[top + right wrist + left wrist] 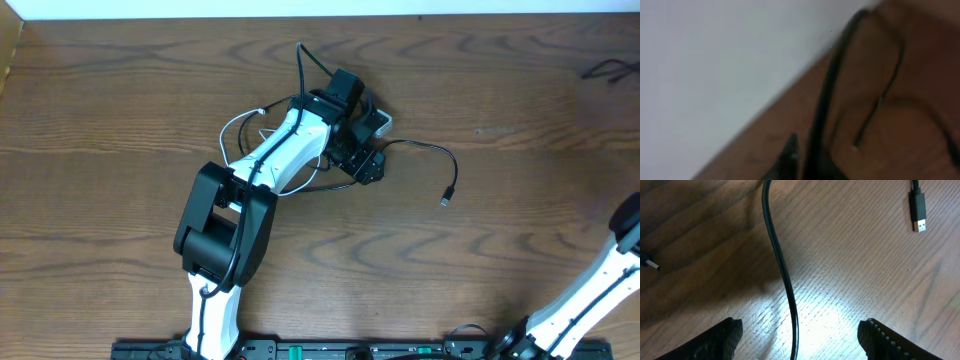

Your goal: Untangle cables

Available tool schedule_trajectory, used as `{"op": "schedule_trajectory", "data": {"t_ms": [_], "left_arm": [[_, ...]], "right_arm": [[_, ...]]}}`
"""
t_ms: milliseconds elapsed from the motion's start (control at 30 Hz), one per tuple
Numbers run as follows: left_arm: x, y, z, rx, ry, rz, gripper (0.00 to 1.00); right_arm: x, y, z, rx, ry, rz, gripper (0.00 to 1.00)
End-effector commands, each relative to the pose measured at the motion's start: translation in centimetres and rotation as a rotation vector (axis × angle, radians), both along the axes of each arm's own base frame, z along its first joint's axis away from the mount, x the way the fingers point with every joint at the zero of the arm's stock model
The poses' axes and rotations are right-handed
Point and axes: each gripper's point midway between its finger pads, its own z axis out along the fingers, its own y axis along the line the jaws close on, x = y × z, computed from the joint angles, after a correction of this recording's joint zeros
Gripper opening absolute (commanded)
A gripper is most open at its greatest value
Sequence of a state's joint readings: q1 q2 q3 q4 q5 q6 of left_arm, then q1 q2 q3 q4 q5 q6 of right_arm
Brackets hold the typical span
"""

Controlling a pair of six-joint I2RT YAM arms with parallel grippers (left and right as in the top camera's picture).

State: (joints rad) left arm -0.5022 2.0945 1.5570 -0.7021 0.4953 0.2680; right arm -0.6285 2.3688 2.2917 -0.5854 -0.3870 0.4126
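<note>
Wood-grain table (120, 100) against a white wall (300, 8): the left arm (270, 160) reaches from the near edge to the middle of the far half, over the two cables.

The black cable (430, 148) leaves the gripper area to the right, arches, then drops toward the near edge. It ends in a USB plug (446, 200) whose long axis runs far-to-near, with the metal tip toward the near side. The white cable (232, 130) loops out to the left of the arm and passes under it.

From the left wrist, the left gripper (797, 342) stands wide open above the tabletop, gripping nothing. The black cord runs the height of the frame in a shallow S between its two ribbed fingers (725, 340), clear of both. The USB plug lies at upper right, well apart from them, and a smaller plug end (649, 262) sits at the left edge.

The right arm (600, 290) moves at the near right corner. Its wrist view is badly blurred, showing a dark cord (825, 100) along the wall line. The right gripper (802, 160) is nearly closed.
</note>
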Motion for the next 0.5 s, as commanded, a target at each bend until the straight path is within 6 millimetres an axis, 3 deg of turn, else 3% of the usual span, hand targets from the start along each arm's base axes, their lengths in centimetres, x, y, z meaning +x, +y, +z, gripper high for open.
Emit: {"op": "schedule_trajectory", "data": {"t_ms": [0, 33, 67, 167, 300, 467], "left_arm": [[-0.4, 0.0, -0.1, -0.004, 0.016, 0.004, 0.79], [-0.3, 0.0, -0.1, -0.003, 0.016, 0.004, 0.79], [-0.4, 0.0, -0.1, -0.004, 0.016, 0.004, 0.79], [-0.3, 0.0, -0.1, -0.003, 0.016, 0.004, 0.79], [-0.3, 0.0, -0.1, -0.004, 0.016, 0.004, 0.79], [-0.4, 0.0, -0.1, -0.004, 0.016, 0.003, 0.79]], "right_arm": [[-0.3, -1.1, -4.1, 0.011, 0.084, -0.024, 0.58], [-0.4, -0.9, -5.0, 0.027, 0.104, -0.021, 0.83], [-0.8, -0.7, -5.8, 0.046, 0.129, -0.020, 0.99], [-1.5, 0.0, -5.8, 0.080, 0.152, -0.008, 0.99], [-3.3, 1.9, -3.4, 0.157, 0.166, 0.032, 0.99], [-9.9, 3.6, -1.5, 0.185, 0.386, -0.077, 0.99]]}}
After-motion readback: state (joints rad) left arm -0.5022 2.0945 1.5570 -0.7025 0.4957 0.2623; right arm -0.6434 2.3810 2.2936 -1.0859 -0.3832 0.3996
